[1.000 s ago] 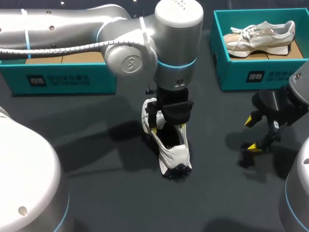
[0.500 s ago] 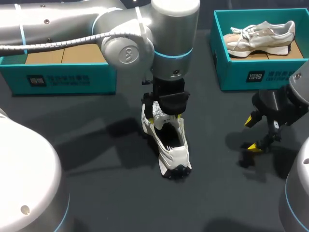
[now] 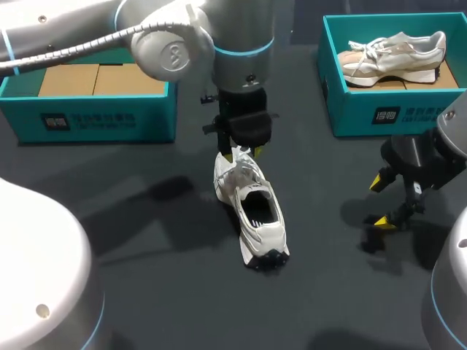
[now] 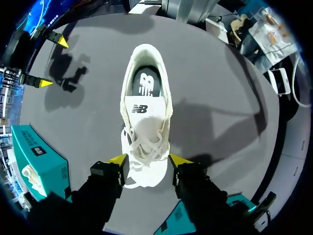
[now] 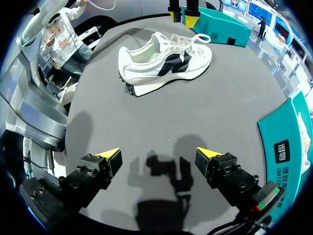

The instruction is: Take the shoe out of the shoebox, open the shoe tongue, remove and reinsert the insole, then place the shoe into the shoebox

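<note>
- A white low-top sneaker with dark side stripes lies upright on its sole on the dark grey table, near the middle, outside both boxes.
- Its black-studded heel points toward the head camera and its toe toward the back of the table.
- In the left wrist view the sneaker stretches away from the fingers, with white laces nearest, then the tongue, then the dark insole lying inside the opening.
- The left gripper hangs over the toe end. Its yellow-tipped fingers stand apart, one on each side of the toe, and do not appear to grip it.
- The right gripper hovers over bare table well to the right of the sneaker. Its fingers are spread wide with nothing between them, and its shadow falls on the tabletop below.
- From the right wrist the sneaker shows side-on, ahead of the fingers.
- A teal cardboard shoebox with a brown floor stands at the back left, beside the left arm.
- A second teal shoebox stands at the back right, holding a cream and beige running shoe lying on its side.
</note>
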